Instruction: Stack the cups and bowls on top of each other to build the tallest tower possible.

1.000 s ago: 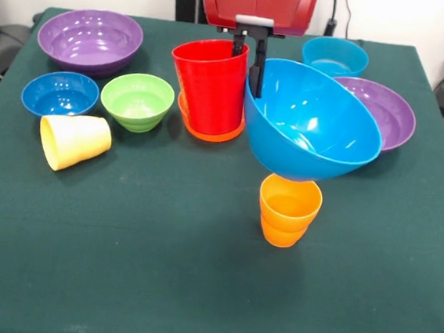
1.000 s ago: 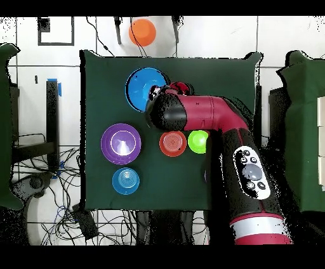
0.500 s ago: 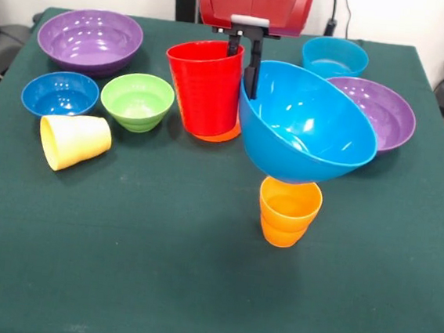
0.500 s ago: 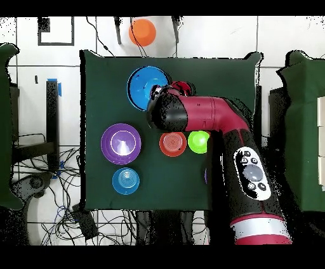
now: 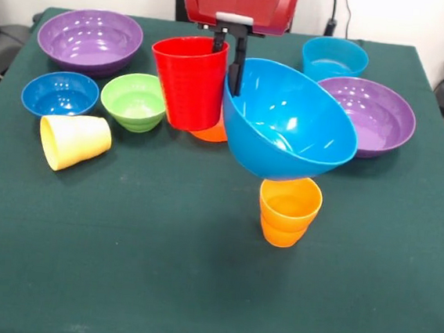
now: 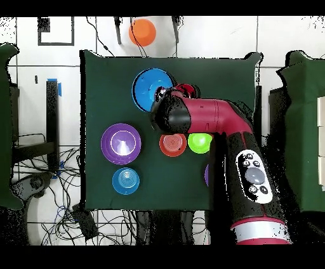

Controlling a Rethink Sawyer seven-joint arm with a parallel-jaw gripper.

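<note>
My gripper (image 5: 227, 60) hangs from the red arm at the top centre. One finger is inside the red cup (image 5: 188, 84), the other inside the large blue bowl (image 5: 289, 122). It is shut on both rims together. Both hang tilted above the table. The bowl's base is just over the upright orange cup (image 5: 288, 212). The orange bowl (image 5: 213, 132) shows behind the red cup. The yellow cup (image 5: 73, 141) lies on its side at the left. In the overhead view the blue bowl (image 6: 151, 87) and red cup (image 6: 186, 90) show beside the arm.
Two purple bowls (image 5: 90, 39) (image 5: 377, 112), a dark blue bowl (image 5: 59, 93), a green bowl (image 5: 136, 101) and a cyan bowl (image 5: 334, 58) stand along the table's far half. An orange round thing (image 6: 142, 32) lies beyond the table's edge in the overhead view.
The gripper has moved left in the front view, carrying the blue bowl and red cup. The red cup has moved left in front of the orange bowl.
</note>
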